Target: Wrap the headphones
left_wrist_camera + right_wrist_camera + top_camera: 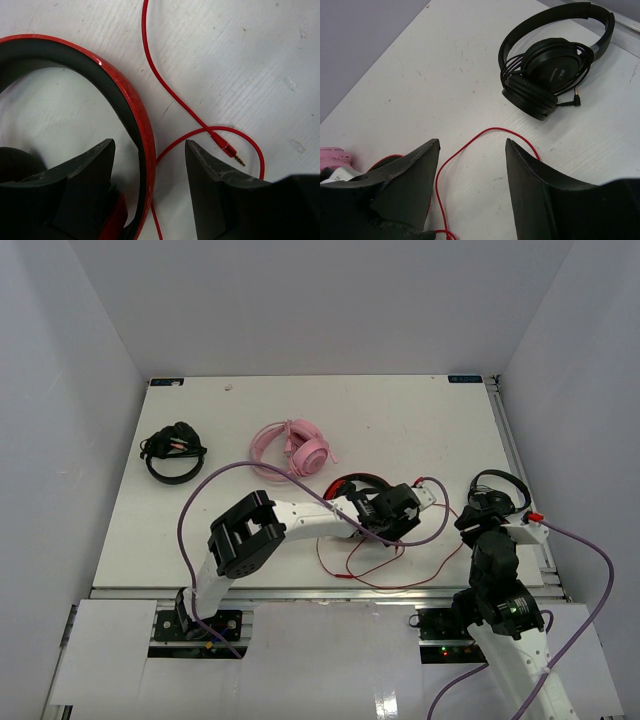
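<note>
Room: pale bare walls (300,300) close off the far side and both flanks.
Surface: a white counter (420,405), scuffed and scratched where the wrist views show it close up.
Red headphones (358,483): mid-counter towards the near edge, lying flat, partly hidden under the left arm.
Red cable (400,585): unwound, trailing in loose loops on the near and right sides of the headphones. Its jack plug (227,148) lies on the counter just right of the headband (135,100).
Left gripper (150,150): fingers apart, straddling the headband low down, not clamped on it.
Right gripper (472,145): fingers apart, nothing between them, above a bend of the cable.
Step in hand: an early one, I judge, since no turn of cable is on the headphones yet.
Next move: probably steady the headband, then make a fine pinch on a thin cable lying flat.
Bystanders: pink headphones (295,450) far centre; black headphones (540,75), cord already wound, at the right; a second black pair (172,452) far left.
</note>
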`<act>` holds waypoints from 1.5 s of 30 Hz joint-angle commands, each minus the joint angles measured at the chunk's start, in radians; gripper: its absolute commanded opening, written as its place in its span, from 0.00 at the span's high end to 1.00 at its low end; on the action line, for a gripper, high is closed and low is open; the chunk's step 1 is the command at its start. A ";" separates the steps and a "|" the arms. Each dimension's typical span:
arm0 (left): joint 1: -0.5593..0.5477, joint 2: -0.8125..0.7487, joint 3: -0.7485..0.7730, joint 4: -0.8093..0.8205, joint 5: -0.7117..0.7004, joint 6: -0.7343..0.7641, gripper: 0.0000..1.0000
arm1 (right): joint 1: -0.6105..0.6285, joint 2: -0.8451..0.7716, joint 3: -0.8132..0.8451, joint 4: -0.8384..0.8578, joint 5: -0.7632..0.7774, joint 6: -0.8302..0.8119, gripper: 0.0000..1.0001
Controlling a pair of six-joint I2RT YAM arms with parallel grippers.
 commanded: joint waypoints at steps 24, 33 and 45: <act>0.001 -0.430 -0.023 -0.005 0.057 -0.183 1.00 | -0.001 0.202 0.120 0.295 -0.469 -0.279 0.39; 0.005 -0.743 -0.159 0.083 0.105 -0.319 1.00 | -0.001 0.241 0.141 0.497 -0.867 -0.359 0.36; 0.010 -1.056 -0.317 0.232 0.356 -0.448 1.00 | -0.001 0.319 0.063 0.815 -1.194 -0.299 0.29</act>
